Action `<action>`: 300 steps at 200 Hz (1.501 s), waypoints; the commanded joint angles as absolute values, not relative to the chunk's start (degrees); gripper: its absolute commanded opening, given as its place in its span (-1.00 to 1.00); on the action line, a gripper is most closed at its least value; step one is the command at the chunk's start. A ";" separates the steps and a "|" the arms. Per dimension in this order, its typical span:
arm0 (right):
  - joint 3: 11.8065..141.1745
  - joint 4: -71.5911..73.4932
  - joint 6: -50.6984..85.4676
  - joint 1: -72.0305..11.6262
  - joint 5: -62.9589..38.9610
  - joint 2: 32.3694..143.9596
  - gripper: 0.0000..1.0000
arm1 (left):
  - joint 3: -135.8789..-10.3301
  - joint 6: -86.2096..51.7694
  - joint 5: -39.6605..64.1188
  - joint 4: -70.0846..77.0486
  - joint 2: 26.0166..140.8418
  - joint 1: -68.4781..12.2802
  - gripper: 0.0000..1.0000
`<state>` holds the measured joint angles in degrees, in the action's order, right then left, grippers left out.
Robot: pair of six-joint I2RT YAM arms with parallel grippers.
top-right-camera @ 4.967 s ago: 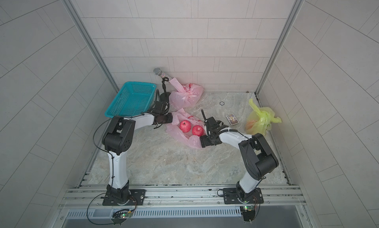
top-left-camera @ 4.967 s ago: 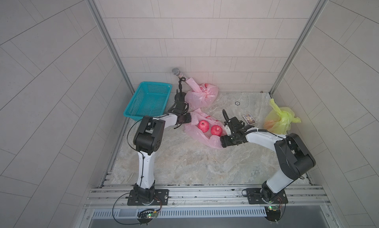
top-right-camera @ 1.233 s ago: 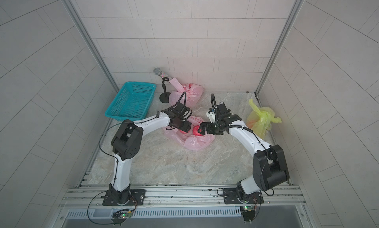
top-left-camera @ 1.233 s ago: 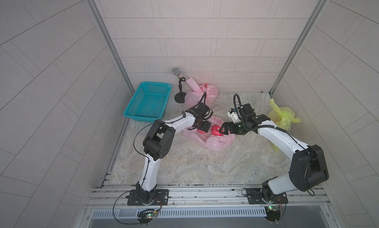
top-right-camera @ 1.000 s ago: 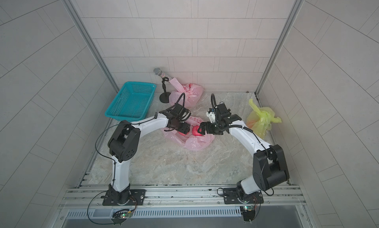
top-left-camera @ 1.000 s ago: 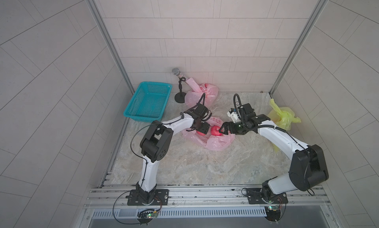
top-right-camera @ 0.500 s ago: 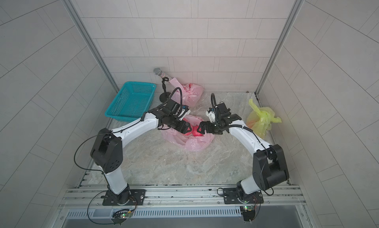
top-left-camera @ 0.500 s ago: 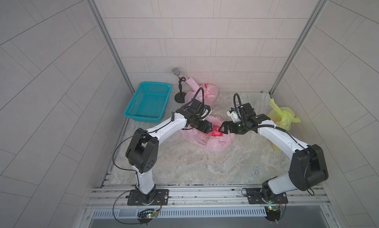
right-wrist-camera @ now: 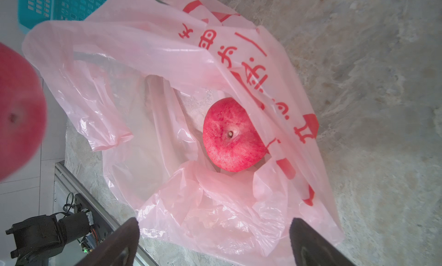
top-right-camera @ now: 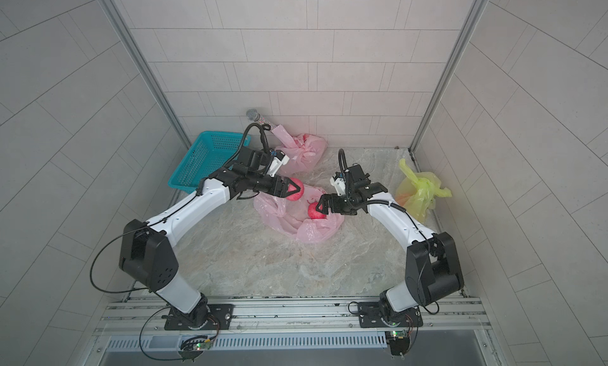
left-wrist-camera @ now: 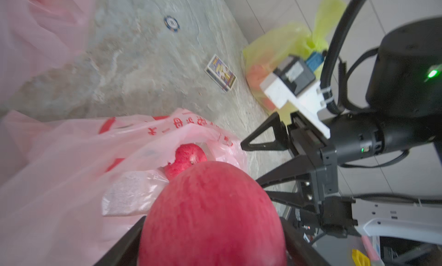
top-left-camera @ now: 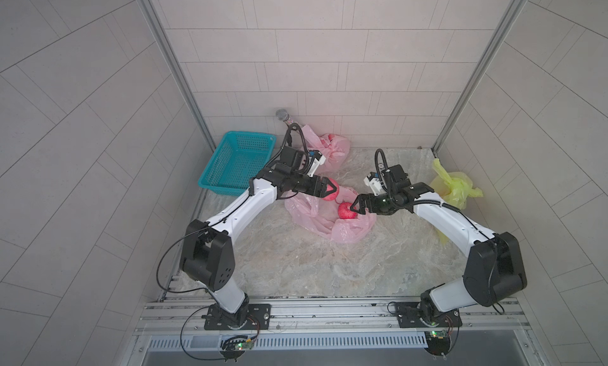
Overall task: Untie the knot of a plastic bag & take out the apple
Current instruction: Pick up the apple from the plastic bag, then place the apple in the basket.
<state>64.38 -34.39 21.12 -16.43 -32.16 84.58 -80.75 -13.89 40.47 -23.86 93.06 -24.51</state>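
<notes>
Left fingers (left-wrist-camera: pixel 122 249): clamped on a red apple (left-wrist-camera: pixel 212 217) and holding it in the air over the far-left lip of the pink bag (top-left-camera: pixel 348 231).
Right fingers (right-wrist-camera: pixel 124 243): spread wide with nothing between them, hovering at the bag's right side.
Pink bag: mid-worktop (top-left-camera: pixel 296 265), mouth gaping open.
Second apple (right-wrist-camera: pixel 232 135): lying inside the bag, stem end up.
Clearance: the gripped fruit looks free of the plastic, though it's hard to be sure from above.
Teal basket (top-left-camera: pixel 237 160): far-left corner.
Yellow bag (top-left-camera: pixel 454 186): right edge, knotted.
</notes>
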 commanded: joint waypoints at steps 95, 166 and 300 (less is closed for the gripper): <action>67.62 -41.75 19.20 -16.17 -27.99 81.56 0.99 | -91.88 -14.68 13.09 -26.28 97.30 1.96 -0.18; 72.27 -42.75 18.63 -15.91 -25.47 84.43 0.99 | -96.58 -9.22 2.46 -27.25 109.52 5.96 -0.19; 78.30 -44.69 20.04 -15.56 -23.90 89.87 0.99 | -103.20 -6.83 3.77 -34.55 126.59 6.68 -0.13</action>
